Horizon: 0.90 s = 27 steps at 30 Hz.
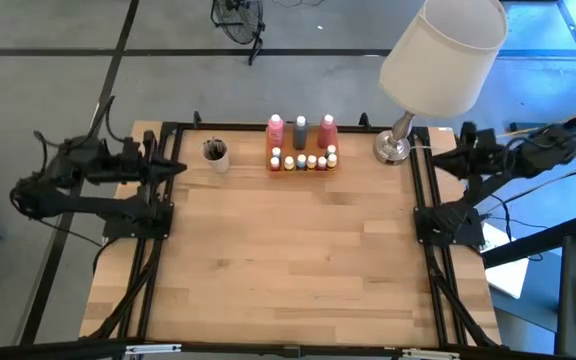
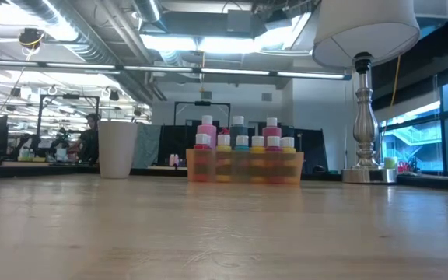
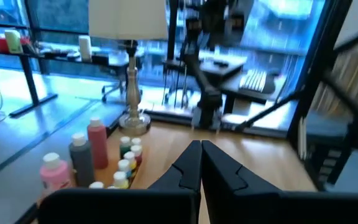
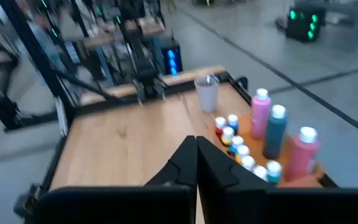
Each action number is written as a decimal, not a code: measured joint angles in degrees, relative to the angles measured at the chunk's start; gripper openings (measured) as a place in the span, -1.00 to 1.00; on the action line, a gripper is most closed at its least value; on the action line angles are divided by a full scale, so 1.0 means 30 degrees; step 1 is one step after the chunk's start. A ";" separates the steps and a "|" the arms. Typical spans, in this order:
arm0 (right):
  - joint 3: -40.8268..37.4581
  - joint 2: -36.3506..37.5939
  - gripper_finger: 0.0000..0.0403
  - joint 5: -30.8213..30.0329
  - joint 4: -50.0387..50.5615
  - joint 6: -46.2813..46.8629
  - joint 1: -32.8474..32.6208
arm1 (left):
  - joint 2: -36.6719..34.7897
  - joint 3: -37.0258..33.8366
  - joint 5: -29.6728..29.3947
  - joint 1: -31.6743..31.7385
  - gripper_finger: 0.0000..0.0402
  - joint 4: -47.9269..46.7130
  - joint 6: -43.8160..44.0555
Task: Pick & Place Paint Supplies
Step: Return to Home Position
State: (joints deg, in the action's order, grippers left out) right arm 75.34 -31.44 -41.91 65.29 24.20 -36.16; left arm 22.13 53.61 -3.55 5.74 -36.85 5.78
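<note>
the paint supplies are grouped at the far edge of the table (image 1: 288,260), near its middle. three tall white-capped bottles stand upright in a row inside the orange tray (image 2: 243,171): a pink bottle (image 1: 275,129) on the left arm's side, a dark teal bottle (image 1: 300,131) in the centre, and a second pink bottle (image 1: 327,130) on the right arm's side. the small pots (image 1: 304,160) stand in the same tray, packed close together in front of the bottles. their lids are of several colours, white and yellow among them.

just beside the tray, toward the left arm, a beige cup (image 1: 215,153) stands upright. thin dark brushes (image 1: 211,146) stand in it. on the tray's other side, near the table's far corner, is a lamp (image 1: 438,50) with a white shade and a metal base.

both arms are folded back at the table's side edges, well apart from the tray. the left gripper (image 3: 200,146) is above the left edge and points across the table toward the lamp. its fingers are pressed together with nothing between them. the right gripper (image 4: 196,140) is above the right edge and points across toward the cup. its fingers are likewise closed and hold nothing.
</note>
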 joint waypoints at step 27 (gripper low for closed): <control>-1.8206 1.0439 -1.00 0.0720 -1.7720 -0.4064 0.0189 | -0.7356 -1.2257 0.2105 -0.0002 -0.99 1.0991 0.3382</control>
State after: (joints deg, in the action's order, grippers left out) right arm 20.72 -0.12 -39.75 12.13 12.01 -35.59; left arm 0.07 16.84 2.76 5.73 -3.87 15.92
